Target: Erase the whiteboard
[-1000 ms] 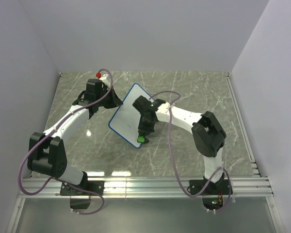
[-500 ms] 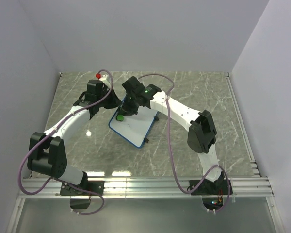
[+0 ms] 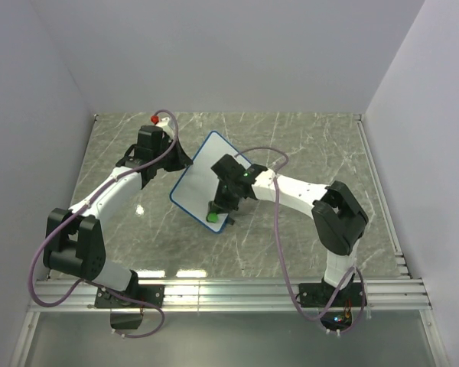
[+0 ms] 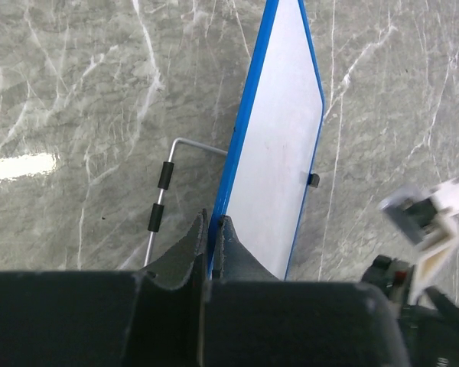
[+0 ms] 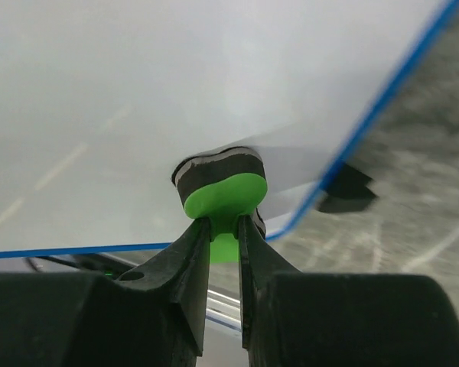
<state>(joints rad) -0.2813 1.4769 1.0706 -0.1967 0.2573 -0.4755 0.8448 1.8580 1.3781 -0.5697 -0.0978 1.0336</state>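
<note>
The whiteboard (image 3: 203,180), white with a blue rim, stands tilted on the marble table between the two arms. My left gripper (image 3: 182,162) is shut on its upper left edge; in the left wrist view the fingertips (image 4: 213,225) pinch the blue rim of the whiteboard (image 4: 279,138). The right gripper (image 3: 216,210) is shut on a green eraser (image 3: 213,218) with a dark felt face. In the right wrist view the eraser (image 5: 223,191) presses against the whiteboard (image 5: 138,99) near its lower corner, held by the gripper (image 5: 225,227). No marks show on the board.
A wire stand (image 4: 162,206) with black sleeves lies on the table (image 3: 306,145) behind the board. A small black clip (image 4: 313,180) sits at the board's right edge. Grey walls close in the back and sides; an aluminium rail (image 3: 229,290) runs along the near edge.
The right gripper swept the eraser from the board's lower corner up to its upper left and back down to the lower corner. The left arm and the board stayed put.
</note>
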